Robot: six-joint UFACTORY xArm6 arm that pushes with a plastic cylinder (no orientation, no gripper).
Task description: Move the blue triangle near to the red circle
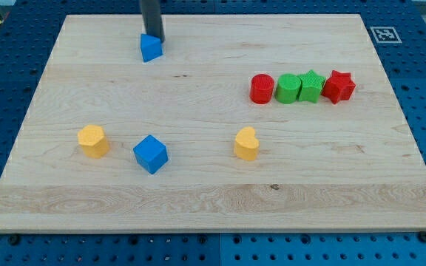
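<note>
The blue triangle (pixel 151 49) lies near the board's top edge, left of centre. My tip (pixel 154 38) comes down from the view's top and touches the triangle's upper edge. The red circle (pixel 262 89) stands at the right of centre, well to the right and below the triangle. It is the left end of a row of blocks.
Right of the red circle stand a green circle (pixel 288 89), a green star (pixel 311 86) and a red star (pixel 339 86). A yellow block (pixel 93 140), a blue cube (pixel 151 154) and a yellow heart (pixel 247 143) lie lower down. The wooden board (pixel 213 199) sits on a blue pegboard.
</note>
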